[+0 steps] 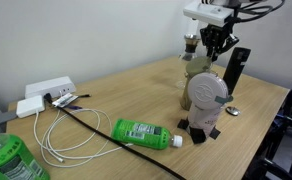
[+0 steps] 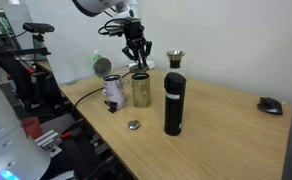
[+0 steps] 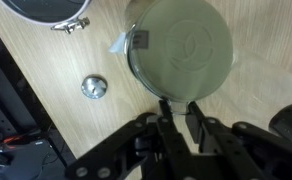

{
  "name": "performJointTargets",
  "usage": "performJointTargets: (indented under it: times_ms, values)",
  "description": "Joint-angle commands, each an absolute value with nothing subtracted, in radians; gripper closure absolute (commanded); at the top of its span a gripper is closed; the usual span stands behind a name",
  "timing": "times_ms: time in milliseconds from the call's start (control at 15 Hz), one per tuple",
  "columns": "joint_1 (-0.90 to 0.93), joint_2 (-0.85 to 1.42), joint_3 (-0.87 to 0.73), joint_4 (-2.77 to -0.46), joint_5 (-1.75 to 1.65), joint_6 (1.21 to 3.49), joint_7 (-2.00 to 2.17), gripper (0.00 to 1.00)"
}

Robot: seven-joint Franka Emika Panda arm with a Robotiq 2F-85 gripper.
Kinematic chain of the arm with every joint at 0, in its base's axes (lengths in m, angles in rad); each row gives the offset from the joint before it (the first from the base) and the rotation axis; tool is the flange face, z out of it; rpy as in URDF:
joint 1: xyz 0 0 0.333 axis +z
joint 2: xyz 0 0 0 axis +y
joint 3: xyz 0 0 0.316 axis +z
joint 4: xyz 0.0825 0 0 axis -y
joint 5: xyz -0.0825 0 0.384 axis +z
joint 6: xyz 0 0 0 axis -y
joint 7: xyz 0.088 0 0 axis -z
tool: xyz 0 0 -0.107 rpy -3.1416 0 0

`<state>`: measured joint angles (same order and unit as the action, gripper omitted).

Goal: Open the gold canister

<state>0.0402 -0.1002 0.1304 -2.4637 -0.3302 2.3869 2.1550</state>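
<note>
The gold canister (image 2: 141, 90) stands upright on the table (image 2: 226, 125), just beside a open pink canister; the end effector (image 2: 138, 60) hangs above its top, fingers near together, though I cannot tell if they meet; a black cylinder (image 2: 173, 100) stands near.

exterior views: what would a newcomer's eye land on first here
The arm's tool hangs directly over the gold canister, which stands between a pale pink canister with its round lid open and a tall black cylinder. In an exterior view, a green bottle lies on its side on the wooden table.
</note>
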Motion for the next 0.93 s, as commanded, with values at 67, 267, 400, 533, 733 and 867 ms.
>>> performJointTargets:
  times_ms: [67,267,400,533,733,867]
  values:
    - [0.044,-0.104,0.129,-2.459,-0.325,2.379,2.150,0.94]
    - [0.047,-0.108,0.132,-2.449,-0.330,2.361,2.153,0.94]
    - [0.050,-0.110,0.135,-2.441,-0.331,2.346,2.151,0.94]
    - [0.052,-0.109,0.137,-2.432,-0.340,2.335,2.157,0.94]
    - [0.057,-0.106,0.140,-2.419,-0.348,2.311,2.162,0.94]
    - [0.060,-0.105,0.142,-2.414,-0.346,2.304,2.161,0.94]
